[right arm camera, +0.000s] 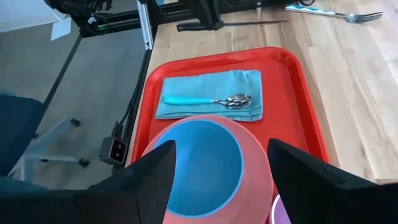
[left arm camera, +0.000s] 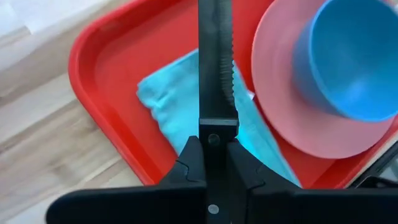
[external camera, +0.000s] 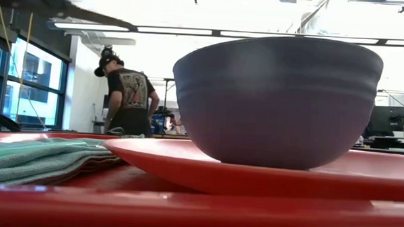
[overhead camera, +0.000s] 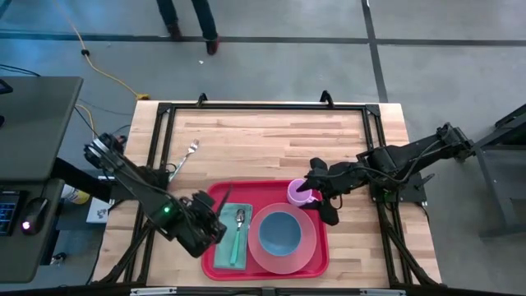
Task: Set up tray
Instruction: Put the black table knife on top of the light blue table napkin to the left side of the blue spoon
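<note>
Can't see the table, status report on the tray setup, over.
Left gripper shut at tray edge. Right gripper open beside purple cup. Fork off tray, on table.

Tray (overhead camera: 215, 261): red, plain. Plate (overhead camera: 302, 253): pink; bowl (overhead camera: 279, 233): blue; cup (overhead camera: 297, 192): purple. Napkin (overhead camera: 223, 211): teal, carrying a teal-handled silver spoon (overhead camera: 239, 228); table (overhead camera: 263, 140): light wood grain, with a silver fork (overhead camera: 187, 154).

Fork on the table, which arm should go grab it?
Left, probably. The fork lies on bare wood past the left end of the tray, nearer the left gripper. The right gripper is across the tray, beside the purple cup.
</note>
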`<action>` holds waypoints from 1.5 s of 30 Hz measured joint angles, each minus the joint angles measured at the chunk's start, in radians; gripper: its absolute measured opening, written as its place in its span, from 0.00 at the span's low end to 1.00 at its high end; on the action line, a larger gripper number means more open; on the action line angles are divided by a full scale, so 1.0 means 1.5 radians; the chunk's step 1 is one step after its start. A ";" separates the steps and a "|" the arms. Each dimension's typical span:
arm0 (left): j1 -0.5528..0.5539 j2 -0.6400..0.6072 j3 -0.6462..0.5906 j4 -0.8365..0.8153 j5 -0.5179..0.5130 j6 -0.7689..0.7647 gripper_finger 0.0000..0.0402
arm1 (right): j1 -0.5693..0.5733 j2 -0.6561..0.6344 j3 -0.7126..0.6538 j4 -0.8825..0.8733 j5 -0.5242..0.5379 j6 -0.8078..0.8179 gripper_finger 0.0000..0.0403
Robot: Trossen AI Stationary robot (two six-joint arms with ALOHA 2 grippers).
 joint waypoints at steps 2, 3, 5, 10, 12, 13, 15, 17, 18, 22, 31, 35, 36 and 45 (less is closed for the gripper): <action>0.000 0.015 0.000 0.001 0.017 -0.002 0.11 | 0.000 0.000 0.000 0.000 -0.006 0.000 0.59; 0.000 0.023 0.000 0.003 0.024 -0.003 0.11 | 0.000 0.000 0.000 0.000 -0.007 0.000 0.59; 0.000 0.036 0.000 0.019 0.027 -0.004 0.11 | 0.000 0.000 0.000 0.000 -0.008 0.000 0.59; 0.010 0.072 0.000 0.052 0.042 -0.004 0.11 | 0.000 0.000 0.000 0.000 -0.011 0.001 0.59; 0.015 0.089 0.000 0.058 0.051 -0.004 0.11 | 0.000 0.000 0.000 0.000 -0.012 0.001 0.59; 0.018 0.093 0.000 0.062 0.056 -0.004 0.11 | 0.000 0.000 0.000 -0.001 -0.013 0.002 0.59; 0.027 0.106 0.000 0.076 0.060 -0.004 0.11 | 0.000 0.000 0.000 -0.002 -0.015 0.003 0.59; 0.029 0.125 0.000 0.081 0.067 -0.004 0.11 | 0.000 0.000 0.000 -0.003 -0.019 0.006 0.59; 0.035 0.132 0.000 0.082 0.073 -0.004 0.11 | 0.000 0.000 0.000 -0.003 -0.021 0.006 0.59; 0.041 0.150 0.000 0.090 0.094 -0.005 0.11 | 0.000 0.000 0.000 -0.003 -0.029 0.006 0.59; 0.039 0.183 0.000 0.111 0.128 -0.013 0.11 | 0.000 0.000 0.000 -0.005 -0.036 0.002 0.59; 0.039 0.190 0.000 0.111 0.142 -0.014 0.11 | 0.000 0.000 0.000 -0.008 -0.040 0.000 0.59; 0.039 0.189 0.000 0.115 0.142 -0.014 0.11 | 0.000 0.000 0.000 -0.011 -0.040 0.000 0.59; 0.039 0.189 0.000 0.086 0.194 -0.017 0.11 | 0.000 0.000 0.000 -0.016 -0.041 -0.003 0.59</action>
